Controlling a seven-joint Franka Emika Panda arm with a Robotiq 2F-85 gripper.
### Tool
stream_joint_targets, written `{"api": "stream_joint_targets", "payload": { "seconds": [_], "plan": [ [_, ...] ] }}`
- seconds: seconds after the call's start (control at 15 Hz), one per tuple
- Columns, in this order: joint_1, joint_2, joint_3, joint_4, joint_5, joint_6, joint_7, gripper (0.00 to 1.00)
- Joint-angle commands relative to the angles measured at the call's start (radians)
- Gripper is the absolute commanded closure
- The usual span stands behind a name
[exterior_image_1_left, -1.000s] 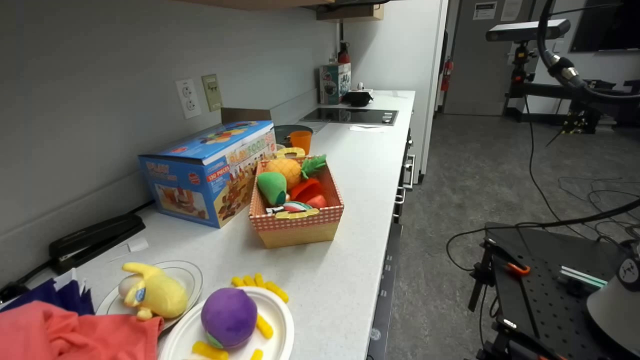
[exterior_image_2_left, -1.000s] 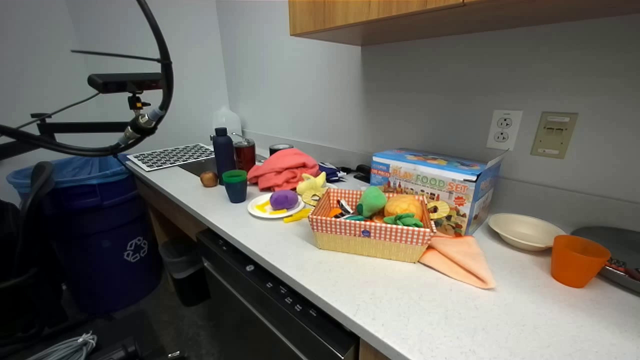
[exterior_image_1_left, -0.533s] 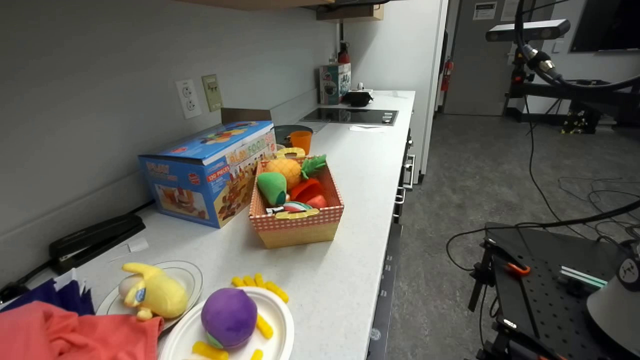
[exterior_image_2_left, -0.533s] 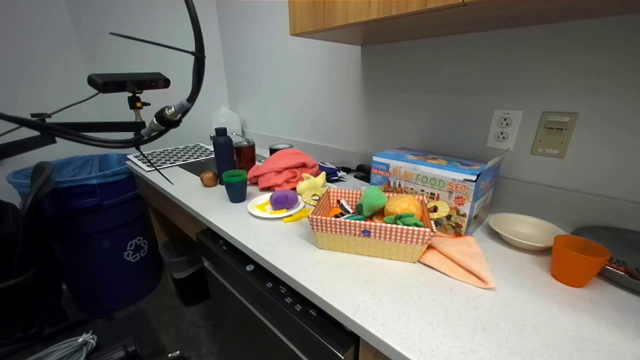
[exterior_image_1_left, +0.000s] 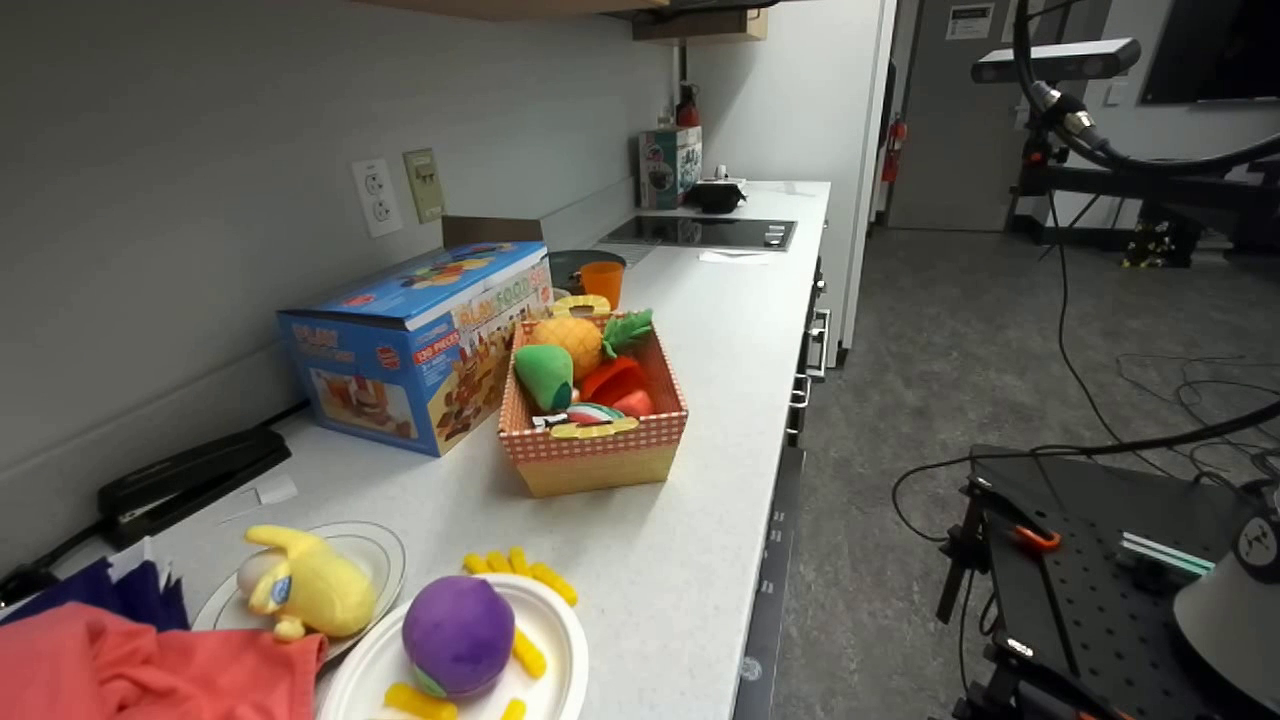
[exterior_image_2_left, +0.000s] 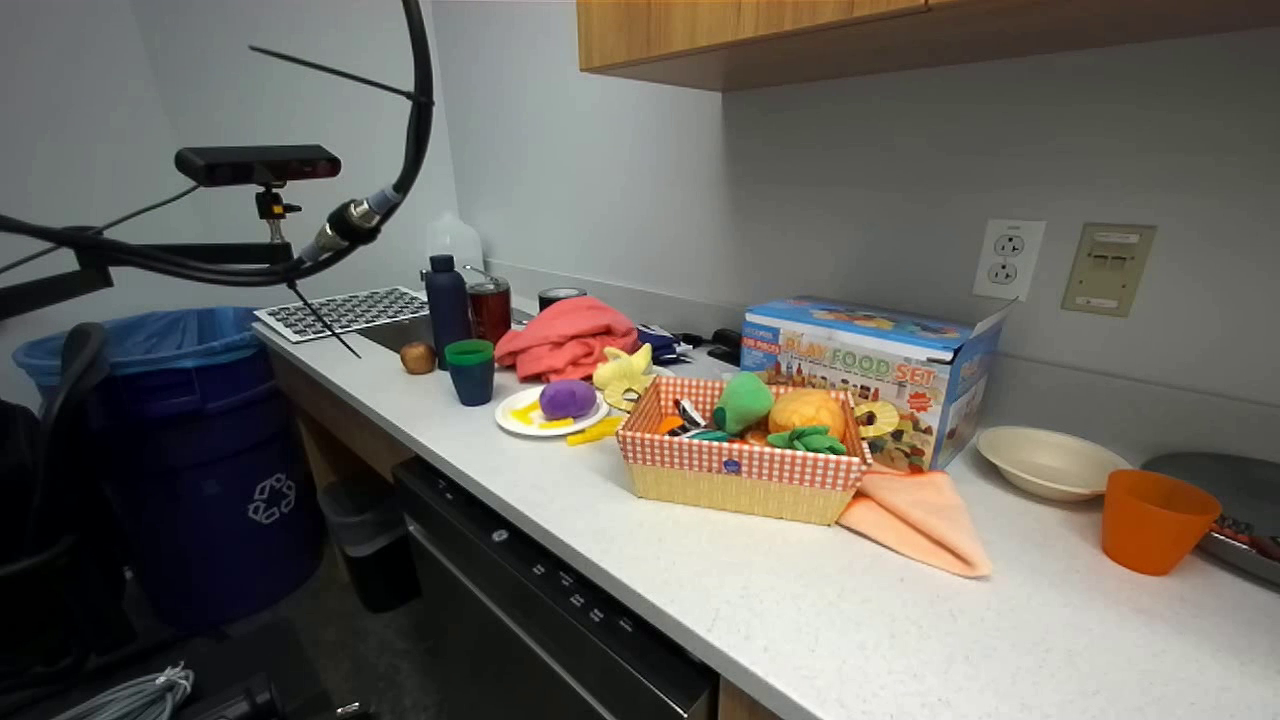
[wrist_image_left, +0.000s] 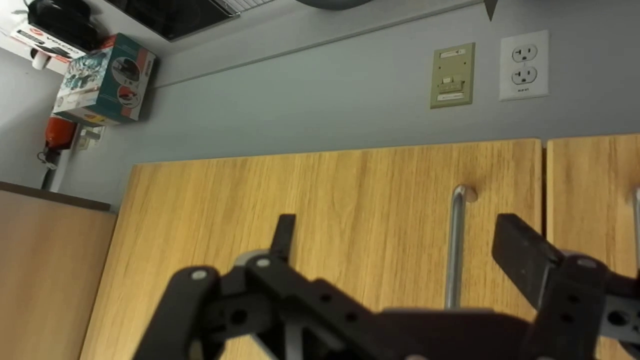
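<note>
Light-brown wood-grain cabinet door (wrist_image_left: 370, 215) stands ahead of the black fingers (wrist_image_left: 522, 257), wrist view. Fingers spread wide. Slim metal bar handle (wrist_image_left: 455, 245) appears in the gap between them, nearer the finger at the right of that view; depth from fingers to handle cannot be judged from this angle. Second wood-grain door (wrist_image_left: 587, 185) lies behind and beyond that same finger.

Past the fingers, toward the top of the wrist view: grey painted wall (wrist_image_left: 300, 110), beige rectangular wall plate (wrist_image_left: 450, 72), white double power outlet (wrist_image_left: 524, 64). Far to the left of the fingers: teal-and-white cardboard box (wrist_image_left: 105, 82); above it, black glass cooktop (wrist_image_left: 172, 15).

Well apart from the fingers, both exterior views: white speckled worktop (exterior_image_2_left: 860, 620) carrying woven basket with red-checked rim (exterior_image_2_left: 735, 493), plush produce (exterior_image_2_left: 744, 403) inside, blue printed cardboard box (exterior_image_2_left: 845, 365) just beside it.
</note>
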Motion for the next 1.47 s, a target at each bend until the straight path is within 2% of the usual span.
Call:
{"api": "stream_joint_targets", "payload": {
  "seconds": [0.0, 0.53, 0.93, 1.13, 1.4],
  "plan": [
    [0.032, 0.033, -0.033, 0.041, -0.039, 0.013, 0.033, 0.0],
    [0.057, 0.136, -0.086, 0.143, -0.015, 0.056, 0.013, 0.0],
    [0.103, 0.134, -0.11, 0.174, 0.039, -0.037, -0.016, 0.0],
    [0.13, 0.123, -0.112, 0.209, 0.136, -0.133, -0.05, 0.0],
    [0.16, 0.125, -0.107, 0.267, 0.194, -0.222, -0.053, 0.0]
  ]
}}
